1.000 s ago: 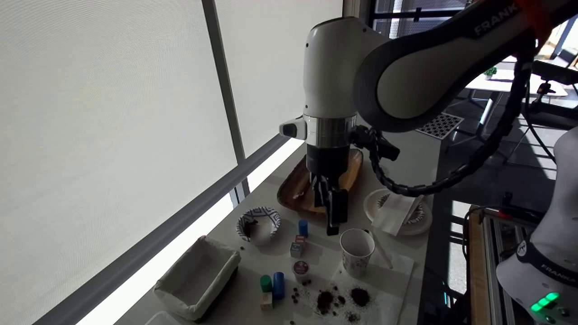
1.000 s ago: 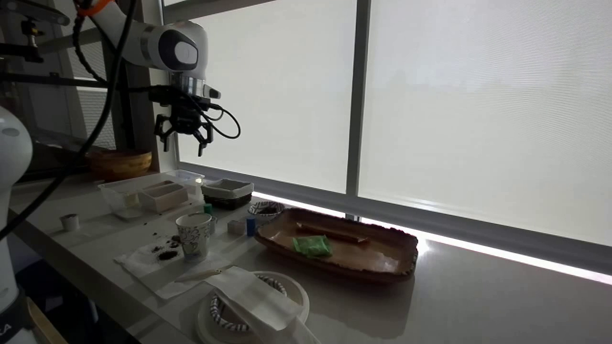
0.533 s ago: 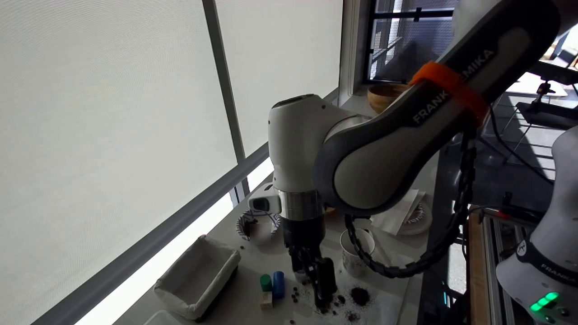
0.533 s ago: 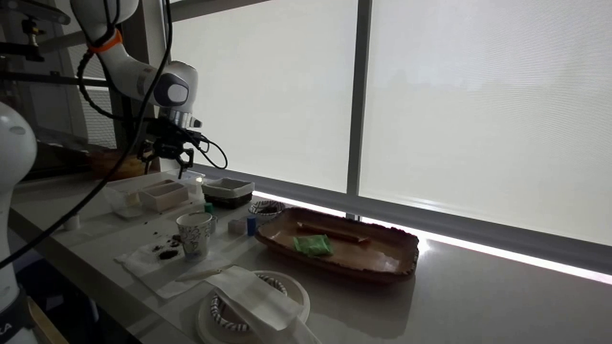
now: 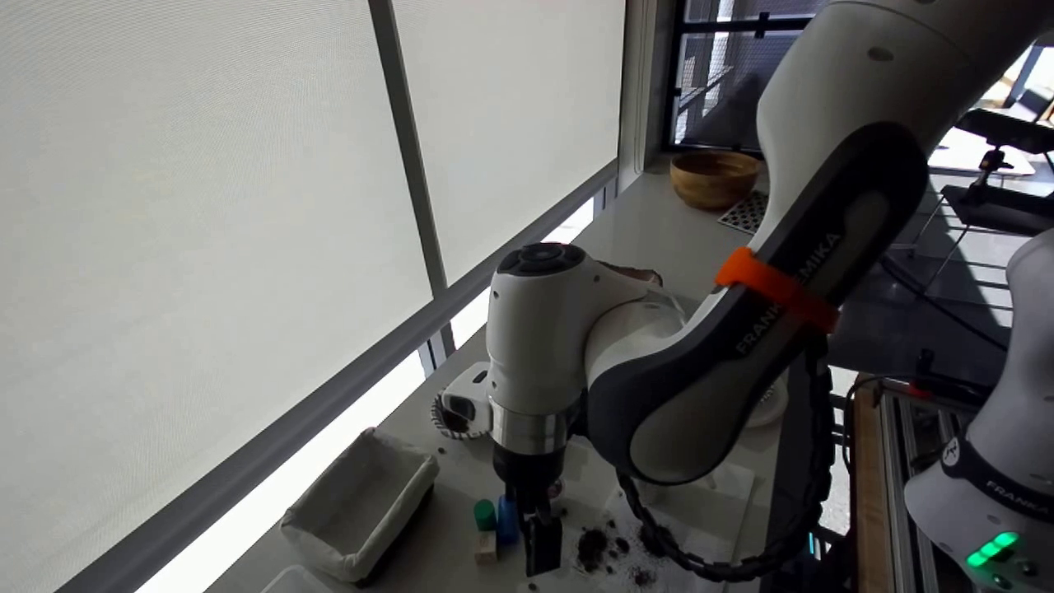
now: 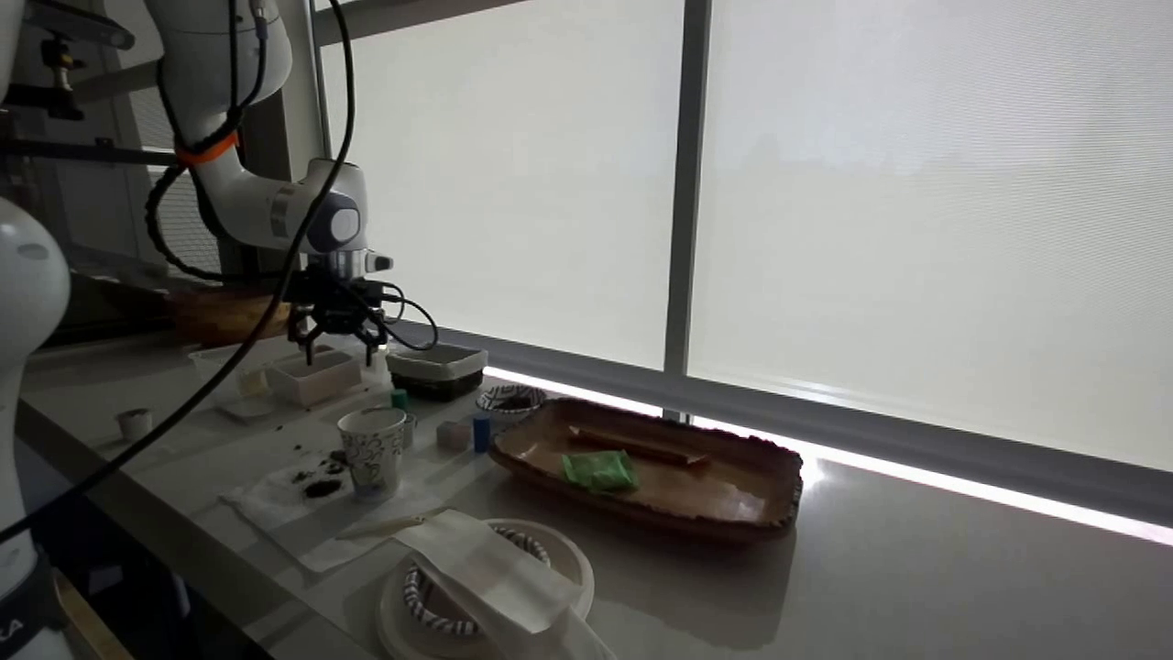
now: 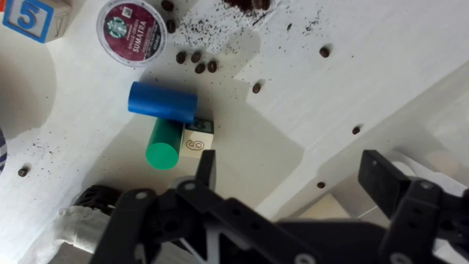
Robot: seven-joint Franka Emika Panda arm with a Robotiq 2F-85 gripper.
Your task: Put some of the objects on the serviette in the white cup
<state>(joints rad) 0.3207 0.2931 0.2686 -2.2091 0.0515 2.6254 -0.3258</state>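
The white cup [image 6: 371,451] with a leafy print stands upright on the table. In an exterior view my arm hides most of it. The serviette [image 6: 275,513] lies flat beside and under the cup, and it also shows in an exterior view [image 5: 729,511]. Dark coffee grounds [image 5: 591,548] and several beans lie on and near it. Loose beans [image 7: 199,68] also show in the wrist view. My gripper [image 7: 291,161] is open and empty, fingers wide apart. It hangs above the table beyond the cup in an exterior view [image 6: 340,356], near the blocks.
A blue cylinder [image 7: 163,102], green cylinder [image 7: 163,146], wooden block [image 7: 198,143] and coffee pod [image 7: 133,33] stand near the gripper. A lined basket [image 5: 362,502] is by the window. A brown tray [image 6: 641,513], patterned bowl [image 6: 509,400], plate [image 6: 573,550] and pink box [image 6: 316,378] surround.
My open gripper has come down toward the table and moved from near the tray to beside the green and blue cylinders. The arm now covers the cup in an exterior view.
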